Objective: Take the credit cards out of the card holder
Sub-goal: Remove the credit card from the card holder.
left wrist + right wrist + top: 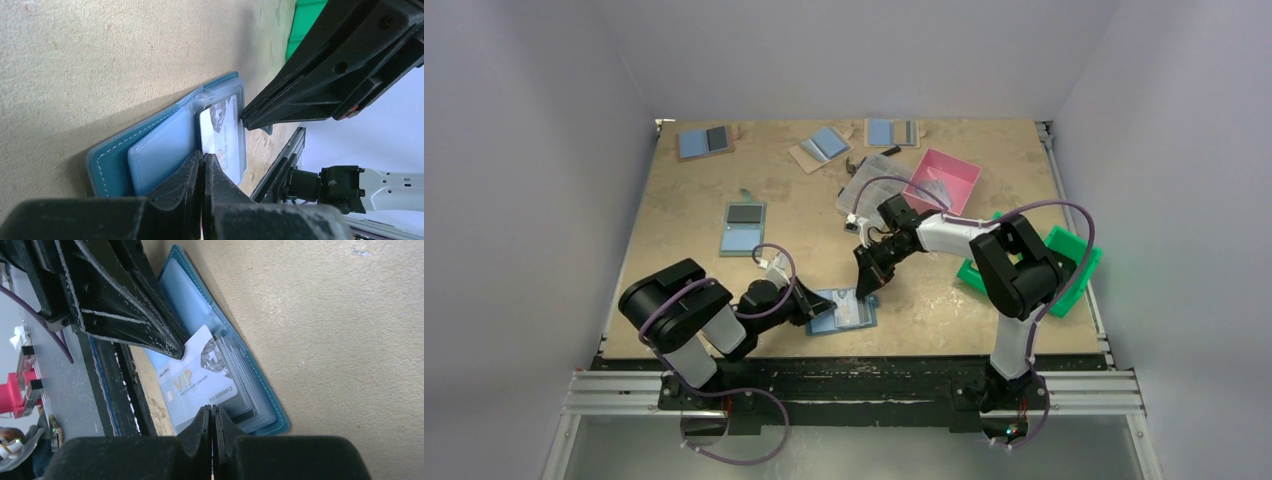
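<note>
Table (684,220): tan chipboard, scuffed. Near front edge, the card holder (844,311) lies open and flat, with a white card (200,380) poking out of it. Left of centre, a blue holder with a black panel (744,228). Along the far edge are three more blue holders (704,141) (822,148) (892,133). Right of centre, a clear plastic container (869,185) touches a pink tray (944,180) — a green tray (1069,262) sits at the right edge.

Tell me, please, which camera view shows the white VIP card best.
The right wrist view: the VIP card faces the camera, with its gold print readable, partly out of the card holder. The left wrist view shows it slanted, its print unreadable. The top external view shows only a pale patch on the holder.
</note>
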Tool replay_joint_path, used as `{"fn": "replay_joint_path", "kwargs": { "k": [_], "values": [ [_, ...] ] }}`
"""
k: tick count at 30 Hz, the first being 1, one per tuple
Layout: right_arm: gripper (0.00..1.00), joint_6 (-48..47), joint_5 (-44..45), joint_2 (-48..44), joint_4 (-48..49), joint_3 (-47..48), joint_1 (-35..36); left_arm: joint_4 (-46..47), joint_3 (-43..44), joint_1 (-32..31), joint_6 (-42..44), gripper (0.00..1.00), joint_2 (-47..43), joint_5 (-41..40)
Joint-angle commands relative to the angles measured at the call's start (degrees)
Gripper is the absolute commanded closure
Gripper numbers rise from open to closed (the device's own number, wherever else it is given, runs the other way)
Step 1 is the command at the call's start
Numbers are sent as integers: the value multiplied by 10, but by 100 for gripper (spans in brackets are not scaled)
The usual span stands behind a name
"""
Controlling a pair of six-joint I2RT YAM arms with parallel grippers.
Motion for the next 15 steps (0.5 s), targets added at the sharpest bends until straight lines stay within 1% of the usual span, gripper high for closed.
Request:
{"fn": "replay_joint_path", "kwargs": {
  "k": [1,4,7,10,15],
  "values": [
    [97,27,60,10,20,2,5,58,-11,2,-9,93,18,12],
    [99,29,76,19,15,5,5,51,-11,2,-11,76,16,10],
    [100,29,93,23,10,6,5,38,-9,2,-11,62,15,10],
    [100,29,100,28,7,7,6,35,-9,2,-13,58,18,11],
    [100,28,105,35,2,10,7,50,-7,2,-24,58,43,15]
  ]
}}
